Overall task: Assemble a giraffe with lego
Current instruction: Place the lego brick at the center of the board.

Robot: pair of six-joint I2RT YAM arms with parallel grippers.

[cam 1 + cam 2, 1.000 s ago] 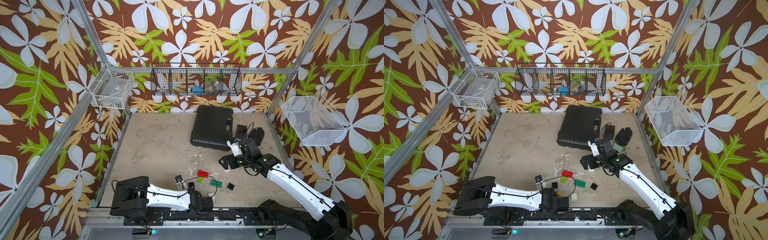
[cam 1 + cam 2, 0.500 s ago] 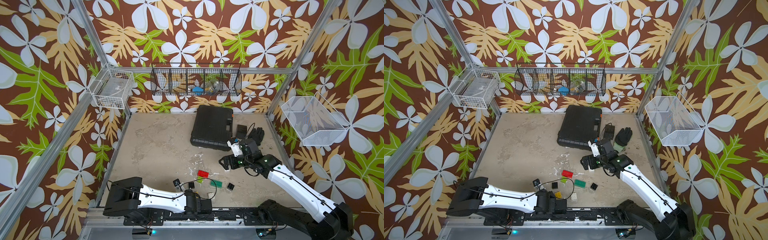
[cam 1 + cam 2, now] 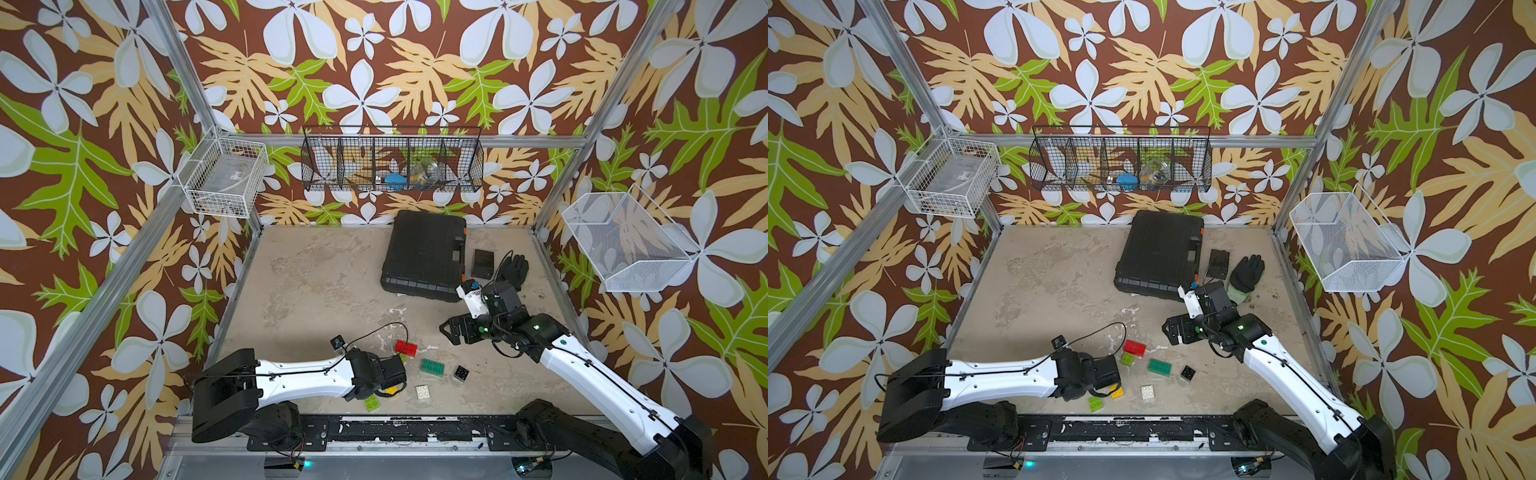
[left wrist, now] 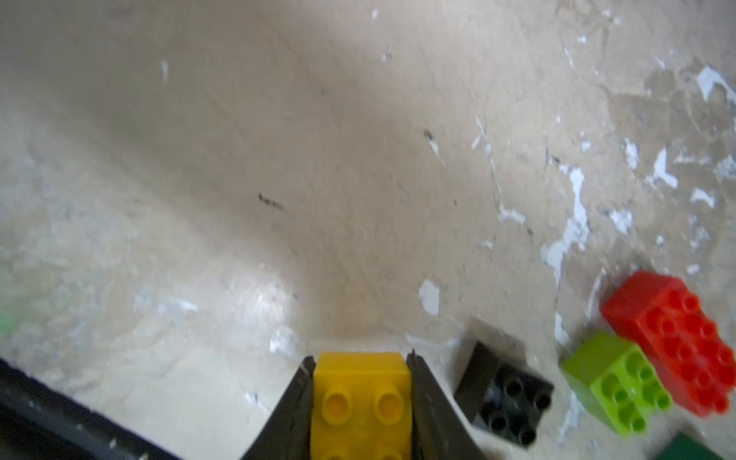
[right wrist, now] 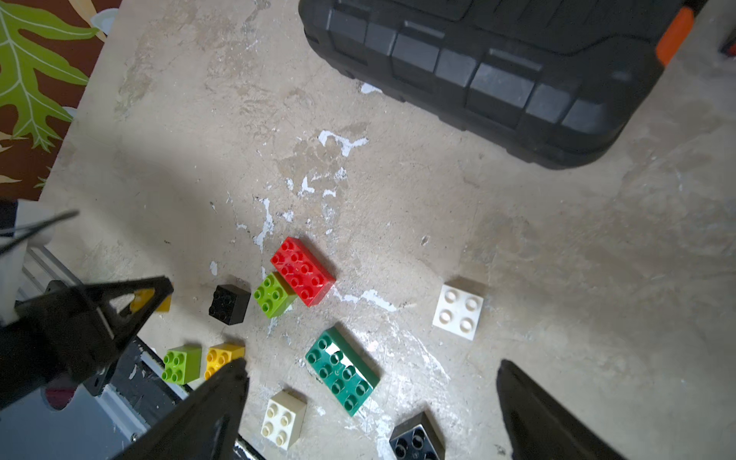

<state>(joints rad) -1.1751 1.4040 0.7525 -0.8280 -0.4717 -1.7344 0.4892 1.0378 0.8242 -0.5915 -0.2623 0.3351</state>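
One lime brick (image 3: 371,402) newly in view

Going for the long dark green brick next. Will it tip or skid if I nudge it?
The dark green brick lies flat, studs up, so it probably won't tip or roll. Its glossy plastic may skid on the table. It looks stiff and light.

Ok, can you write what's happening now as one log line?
left hand: shut on yellow brick | right hand: open, empty | build: other bricks loose on table
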